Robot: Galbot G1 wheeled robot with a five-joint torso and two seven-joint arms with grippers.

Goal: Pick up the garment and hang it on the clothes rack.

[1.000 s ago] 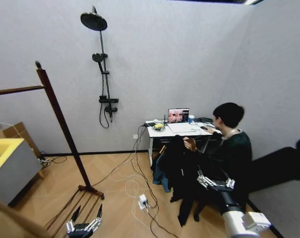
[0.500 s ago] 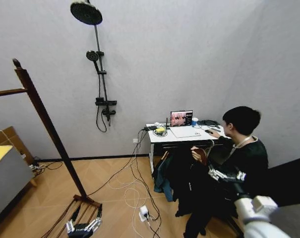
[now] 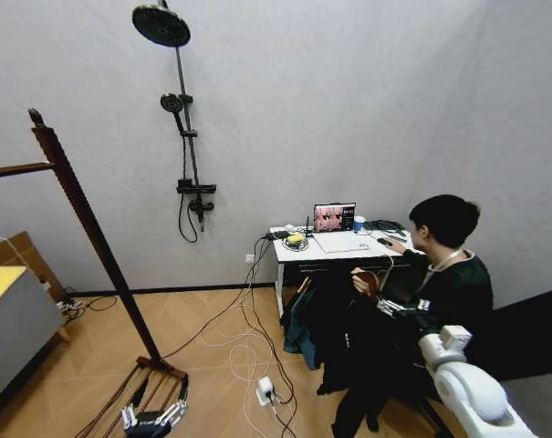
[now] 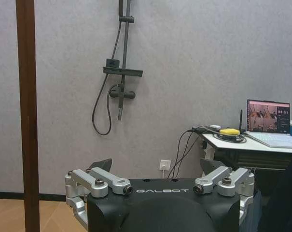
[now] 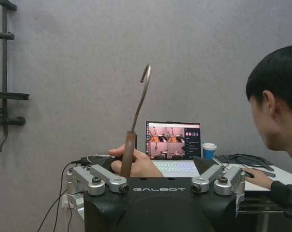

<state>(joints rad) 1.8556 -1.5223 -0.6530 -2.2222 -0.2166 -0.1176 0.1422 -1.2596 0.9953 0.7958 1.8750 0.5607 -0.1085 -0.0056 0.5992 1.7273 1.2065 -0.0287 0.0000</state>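
The garment (image 3: 338, 328), a long black coat on a hanger, hangs in front of the desk. A seated person's hand (image 3: 364, 282) holds it up by the hanger neck. In the right wrist view the hanger's metal hook (image 5: 142, 94) stands upright above that hand (image 5: 138, 166). My right gripper (image 3: 391, 307) (image 5: 155, 164) is open just short of the hand and hanger. The clothes rack (image 3: 86, 228), dark reddish wood with a knob-topped post and a horizontal bar (image 3: 11, 170), stands at the left; its post (image 4: 27, 116) is close beside the left gripper. My left gripper (image 3: 153, 418) (image 4: 158, 166) hangs low and open.
A white desk (image 3: 335, 248) with a laptop (image 3: 333, 216) stands behind the garment. A black shower rail (image 3: 186, 137) is on the back wall. Cables and a power strip (image 3: 264, 391) lie on the wooden floor. A grey box with a yellow top (image 3: 6, 315) sits at far left.
The camera has moved forward, spreading the whole view outward. My right gripper has come down and moved closer to the person's hand on the hanger. The left gripper stays low.
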